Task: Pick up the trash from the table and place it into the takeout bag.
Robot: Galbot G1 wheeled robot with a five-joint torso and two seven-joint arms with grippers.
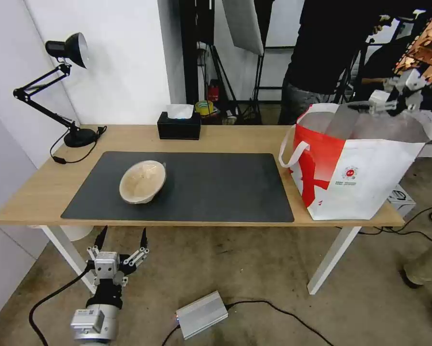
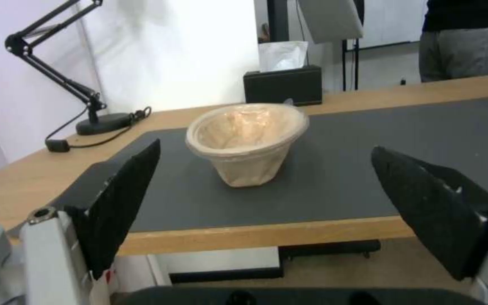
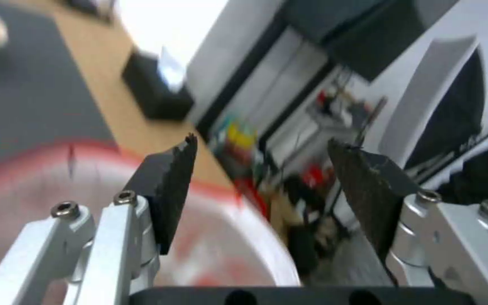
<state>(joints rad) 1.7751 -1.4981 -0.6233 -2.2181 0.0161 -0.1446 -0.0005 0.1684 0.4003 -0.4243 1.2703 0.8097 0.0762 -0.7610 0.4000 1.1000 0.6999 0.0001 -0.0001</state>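
A robot faces a wooden surface (image 1: 216, 139) with one paper-pulp bowl (image 1: 143, 181) left on it.

Nearest, below the surface's front edge, the left claw (image 1: 121, 240) hangs released, empty, aimed at the bowl. The beige bowl lies tilted on the dark mat (image 1: 216, 185), toward its left part. Right of the mat stands the takeout bag (image 1: 355, 163), top open. Above the bag's far rim, the right claw (image 1: 394, 98) hovers, released, empty.

left gripper's jaws wide apart, right gripper's partly open
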